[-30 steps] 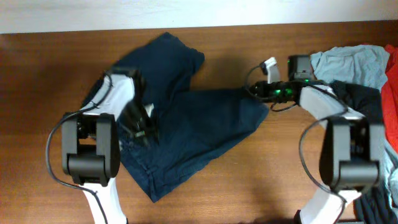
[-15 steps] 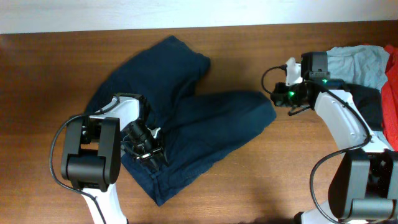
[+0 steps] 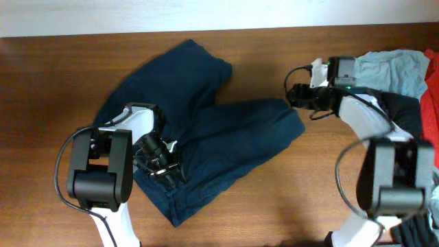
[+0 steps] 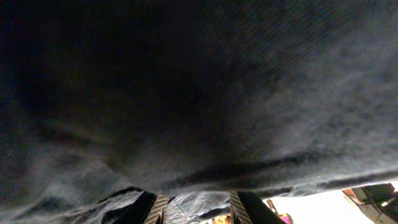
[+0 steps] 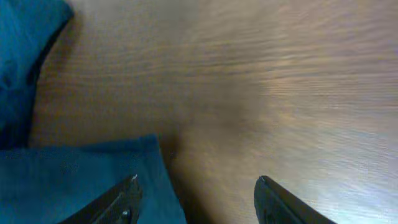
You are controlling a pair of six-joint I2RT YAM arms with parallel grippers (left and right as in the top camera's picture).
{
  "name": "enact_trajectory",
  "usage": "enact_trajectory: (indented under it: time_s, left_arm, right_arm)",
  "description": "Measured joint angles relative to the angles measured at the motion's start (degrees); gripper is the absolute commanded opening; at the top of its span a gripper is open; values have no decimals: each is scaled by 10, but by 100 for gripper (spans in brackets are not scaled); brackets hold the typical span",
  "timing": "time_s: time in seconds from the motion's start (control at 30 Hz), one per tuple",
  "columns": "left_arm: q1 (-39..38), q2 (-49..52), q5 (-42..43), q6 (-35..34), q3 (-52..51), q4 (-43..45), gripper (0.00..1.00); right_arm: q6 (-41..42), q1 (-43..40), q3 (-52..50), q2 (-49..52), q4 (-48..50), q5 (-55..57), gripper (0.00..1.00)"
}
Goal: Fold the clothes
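Note:
The dark navy shorts lie spread in a V on the wooden table, one leg toward the back, the other toward the right. My left gripper sits low on the cloth near the waistband. In the left wrist view the shorts fill the frame, and the left gripper is part open over the cloth. My right gripper stands open just off the right leg's far corner. In the right wrist view the right gripper holds nothing, with one finger over the shorts' hem corner.
A pale light-blue shirt, a black garment and red cloth are piled at the right edge behind the right arm. Bare wood table lies between the shorts and that pile.
My right gripper has opened and let go of the right leg's corner, which now lies flat. The left gripper moved toward the front and down onto the cloth, then stayed still.

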Motion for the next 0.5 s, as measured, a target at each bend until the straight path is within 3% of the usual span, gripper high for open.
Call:
enact_trajectory:
  time_s: [0.17, 0.33, 0.5]
  left_arm:
    - [0, 0, 1, 0, -1, 2, 34]
    - [1, -1, 2, 0, -2, 6, 34]
    - [1, -2, 2, -2, -2, 7, 34]
  right_arm:
    - [17, 2, 0, 78, 75, -137, 62]
    - [28, 21, 0, 93, 140, -239, 58]
    - [101, 28, 0, 95, 297, -294, 54]
